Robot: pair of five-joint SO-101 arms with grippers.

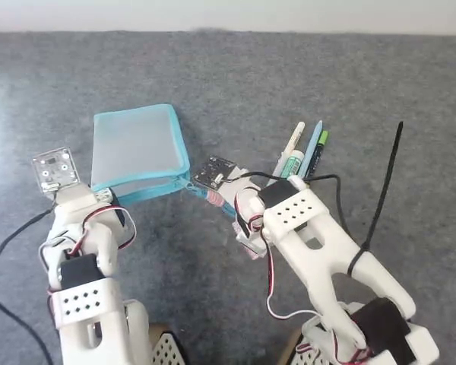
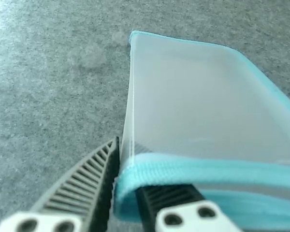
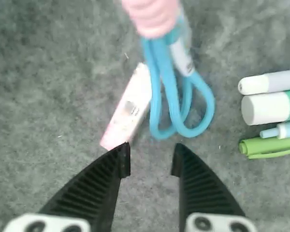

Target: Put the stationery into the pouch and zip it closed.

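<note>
The translucent pouch (image 1: 133, 144) with teal trim lies flat at the back left. My left gripper (image 2: 128, 193) is shut on the pouch's teal zipper edge (image 2: 193, 169) at its near corner. The zipper's teal cord loop (image 3: 181, 104) and a pink pull (image 3: 152, 14) trail off the pouch's right corner. A pink eraser (image 3: 128, 113) lies beside the loop. My right gripper (image 3: 151, 157) stands open just short of loop and eraser, nothing between its fingers. To the right lie a white pen (image 3: 270, 81), a glue stick (image 3: 270, 107), a blue pen (image 3: 282, 129) and a green pen (image 3: 270, 146).
Grey felt covers the table (image 1: 228, 84). A black cable tie (image 1: 387, 179) sticks up from the right arm, to the right of the pens (image 1: 308, 148). Open carpet lies behind the pouch and at far left.
</note>
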